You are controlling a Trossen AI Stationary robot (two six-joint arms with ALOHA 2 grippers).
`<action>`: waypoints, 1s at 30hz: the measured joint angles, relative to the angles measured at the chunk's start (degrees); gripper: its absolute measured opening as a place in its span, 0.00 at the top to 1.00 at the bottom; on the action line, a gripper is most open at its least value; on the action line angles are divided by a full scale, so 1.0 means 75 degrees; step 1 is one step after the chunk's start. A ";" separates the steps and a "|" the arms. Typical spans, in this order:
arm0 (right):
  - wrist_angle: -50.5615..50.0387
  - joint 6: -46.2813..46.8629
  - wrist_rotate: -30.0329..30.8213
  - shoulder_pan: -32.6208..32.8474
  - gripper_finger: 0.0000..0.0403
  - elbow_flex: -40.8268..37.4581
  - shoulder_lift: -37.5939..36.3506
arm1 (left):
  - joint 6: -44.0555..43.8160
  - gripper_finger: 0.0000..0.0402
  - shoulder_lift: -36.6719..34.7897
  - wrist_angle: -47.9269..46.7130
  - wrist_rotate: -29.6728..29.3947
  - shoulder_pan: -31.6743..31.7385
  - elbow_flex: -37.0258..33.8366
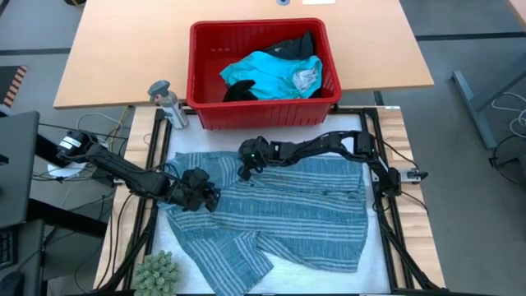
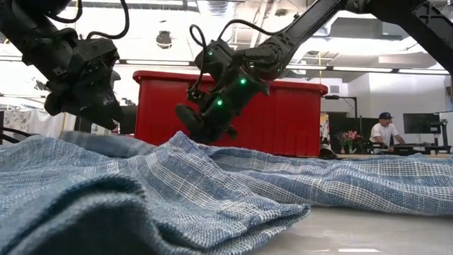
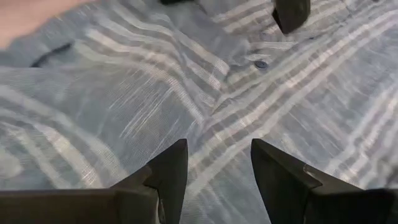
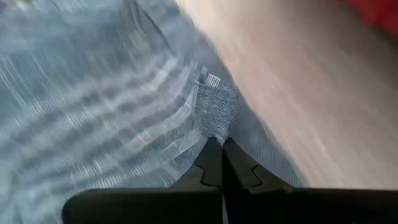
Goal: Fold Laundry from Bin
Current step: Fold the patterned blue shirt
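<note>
Here, the striped shirt (image 1: pixel 279 210) lay spread on the table in front of the red bin (image 1: pixel 263 72), its upper edge pinched in the clenched right gripper (image 4: pixel 222 149). The left gripper (image 3: pixel 217 163) hovered just above the cloth, jaws parted and empty. So thin a pinch risked slipping free, or dragging the shirt into wrinkles.

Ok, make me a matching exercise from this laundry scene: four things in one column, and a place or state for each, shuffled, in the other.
Things:
1. striped shirt
2. turquoise garment
3. left gripper
4. right gripper

Places or states:
A. jaws open above the cloth
B. inside the red bin
C. spread on the table in front of the bin
D. jaws shut on a pinch of cloth

Pairs: 1-C, 2-B, 3-A, 4-D
</note>
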 joint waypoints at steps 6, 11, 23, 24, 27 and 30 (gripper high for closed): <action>-0.0380 0.0082 0.0058 0.0205 0.95 -0.0008 -0.0031 | -0.0477 0.59 -0.0003 0.0061 -0.0405 -0.0195 -0.0373; -0.0414 0.0090 0.0082 0.0342 0.89 -0.0008 -0.0031 | -0.1451 0.59 -0.0001 -0.0053 -0.0804 -0.0315 -0.0928; -0.0620 0.0102 0.0190 0.0361 0.94 -0.0054 -0.0031 | -0.2555 0.59 -0.0497 -0.0116 -0.1403 -0.0368 -0.0953; -0.0621 0.0102 0.0190 0.0354 0.93 -0.0054 -0.0031 | -0.2557 0.59 -0.0507 -0.0124 -0.1146 -0.0368 -0.0953; -0.0609 0.0083 0.0190 0.0304 0.88 -0.0054 -0.0031 | -0.2610 0.59 -0.0529 0.0002 -0.1091 -0.0387 -0.0950; -0.0617 0.0082 0.0187 0.0252 0.86 -0.0054 -0.0031 | -0.2639 0.59 -0.0517 0.0144 -0.1476 -0.0397 -0.0944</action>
